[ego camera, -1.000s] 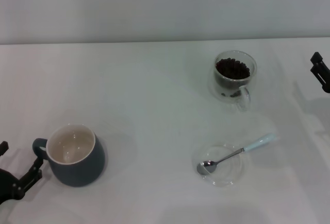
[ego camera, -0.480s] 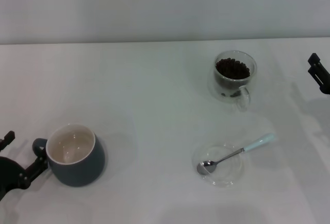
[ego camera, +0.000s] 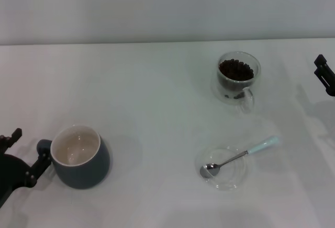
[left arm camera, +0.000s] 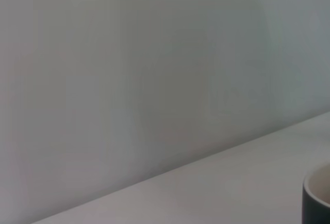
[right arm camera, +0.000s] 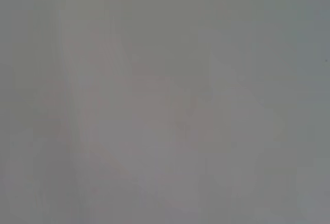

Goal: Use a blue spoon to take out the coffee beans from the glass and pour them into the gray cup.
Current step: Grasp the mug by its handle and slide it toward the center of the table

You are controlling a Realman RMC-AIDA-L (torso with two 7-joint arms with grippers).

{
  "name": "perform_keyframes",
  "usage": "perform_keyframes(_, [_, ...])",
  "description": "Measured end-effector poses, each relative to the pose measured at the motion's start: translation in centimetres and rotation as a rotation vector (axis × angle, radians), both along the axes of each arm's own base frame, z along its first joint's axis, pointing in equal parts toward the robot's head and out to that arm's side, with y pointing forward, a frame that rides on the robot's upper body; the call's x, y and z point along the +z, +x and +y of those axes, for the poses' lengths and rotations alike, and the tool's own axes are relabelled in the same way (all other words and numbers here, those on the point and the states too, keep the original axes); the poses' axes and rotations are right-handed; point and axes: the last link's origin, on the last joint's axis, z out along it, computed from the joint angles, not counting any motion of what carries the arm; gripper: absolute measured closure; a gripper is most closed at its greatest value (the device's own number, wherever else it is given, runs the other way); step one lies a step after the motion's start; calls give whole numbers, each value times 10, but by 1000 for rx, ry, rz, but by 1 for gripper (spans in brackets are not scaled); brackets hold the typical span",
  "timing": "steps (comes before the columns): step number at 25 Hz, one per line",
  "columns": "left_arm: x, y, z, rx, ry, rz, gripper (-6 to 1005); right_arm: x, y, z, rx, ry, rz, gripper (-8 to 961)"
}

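Beans sit piled in the glass [ego camera: 238, 78] at the upper right of the head view — the coffee beans [ego camera: 236, 70] fill it nearly to the rim, dark against the clear double wall, and the glass's loop handle points toward the lower right of the frame. Below it, in the lower right quarter, the blue spoon [ego camera: 238, 158] lies across a flat clear saucer [ego camera: 222, 167]: its metal bowl rests inside the saucer, while the pale blue handle sticks out over the saucer's rim toward the upper right. Glass and spoon are well apart from each other.

At the lower left stands the gray cup [ego camera: 80, 156], upright, its cream inside showing no beans. Its small handle faces the left edge of the frame. The left gripper [ego camera: 23, 154] is there at the lower left corner, one finger [ego camera: 37, 166] touching or just beside the cup's handle, the other finger apart from it nearer the frame edge — the fingers are spread, grasping nothing. In the left wrist view only a sliver of the cup's rim [left arm camera: 317, 195] shows at the lower right corner, over the white table [left arm camera: 206, 193].

The right gripper [ego camera: 325, 73] hangs at the right edge of the head view, level with the glass and well apart from it; whether its fingers are released or clenched I cannot tell.
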Motion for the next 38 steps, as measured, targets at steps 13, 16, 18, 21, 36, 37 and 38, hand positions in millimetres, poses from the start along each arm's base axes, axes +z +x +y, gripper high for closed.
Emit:
perform_keyframes(13, [-11, 12, 1, -31, -12, -8, 580, -3, -1, -1, 3, -8, 4, 156])
perform_keyframes(16, [-17, 20, 2, -66, -5, 10, 697, -3, -1, -1, 2, -10, 7, 156])
perform_keyframes(18, [-18, 22, 3, -72, -4, 10, 766, -3, -1, -1, 3, -11, 7, 156])
perform_keyframes(21, [-22, 28, 4, -93, -6, 8, 838, -4, -2, -1, 4, -11, 8, 156])
perform_keyframes(36, [-59, 56, 13, -146, -162, 16, 864, -5, 0, -3, 2, -21, 3, 155])
perform_keyframes(37, [-60, 56, 12, -148, -164, 15, 865, -5, 0, -4, 2, -22, 3, 155])
perform_keyframes(38, [-61, 58, 12, -150, -166, 11, 867, -5, 1, -5, 0, -22, 3, 156])
